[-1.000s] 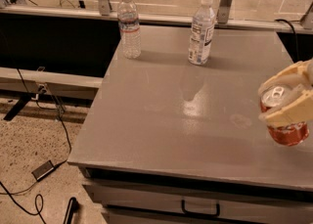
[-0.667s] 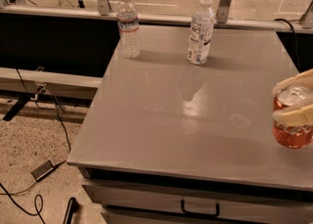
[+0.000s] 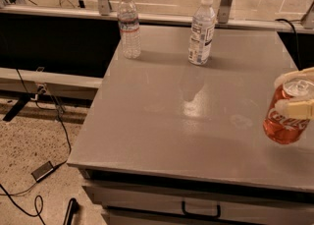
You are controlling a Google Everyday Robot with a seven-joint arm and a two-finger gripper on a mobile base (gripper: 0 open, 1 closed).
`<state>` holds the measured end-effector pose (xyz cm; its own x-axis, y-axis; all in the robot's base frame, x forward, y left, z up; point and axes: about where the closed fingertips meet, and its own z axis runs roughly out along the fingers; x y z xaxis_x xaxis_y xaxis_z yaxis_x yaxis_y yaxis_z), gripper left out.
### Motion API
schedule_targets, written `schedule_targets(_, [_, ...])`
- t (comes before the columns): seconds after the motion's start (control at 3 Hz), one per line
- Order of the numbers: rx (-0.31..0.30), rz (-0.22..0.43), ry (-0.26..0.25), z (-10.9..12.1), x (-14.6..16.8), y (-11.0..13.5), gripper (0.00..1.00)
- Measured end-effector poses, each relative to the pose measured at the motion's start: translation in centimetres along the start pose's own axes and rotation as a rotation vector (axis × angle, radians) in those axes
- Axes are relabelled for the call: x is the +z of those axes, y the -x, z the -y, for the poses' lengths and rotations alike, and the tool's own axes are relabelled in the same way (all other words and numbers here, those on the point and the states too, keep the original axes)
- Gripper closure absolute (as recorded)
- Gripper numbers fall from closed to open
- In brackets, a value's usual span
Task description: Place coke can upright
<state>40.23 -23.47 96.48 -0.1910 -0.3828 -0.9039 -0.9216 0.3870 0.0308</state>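
The coke can (image 3: pixel 286 120) is red-orange with white script and a silver top. It is held with its top leaning right, over the right edge of the grey table (image 3: pixel 196 121), with its base clear of the surface. My gripper (image 3: pixel 297 93) comes in from the right edge of the view. Its cream fingers (image 3: pixel 293 108) are closed around the can's upper part, one behind the rim and one across the front.
Two clear plastic water bottles with white caps stand upright at the back of the table, one at the left (image 3: pixel 129 25) and one near the middle (image 3: pixel 201 30). A drawer handle (image 3: pixel 200 211) sits below the table's front edge. Cables lie on the floor (image 3: pixel 34 170) to the left.
The can has gone from tilted and largely covered by the fingers to tilted the other way, its top leaning right, with more of its side showing. The gripper shifted slightly sideways and up.
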Motion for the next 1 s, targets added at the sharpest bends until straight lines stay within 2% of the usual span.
schedule_targets(0.33, [-0.034, 0.004, 0.01, -0.2, 0.1, -0.2, 1.0])
schedule_targets(0.67, [-0.062, 0.084, 0.031, 0.3, -0.8, -1.7, 1.0])
schedule_targets(1.0, [-0.066, 0.189, 0.067, 1.1, -1.8, -3.3, 0.82])
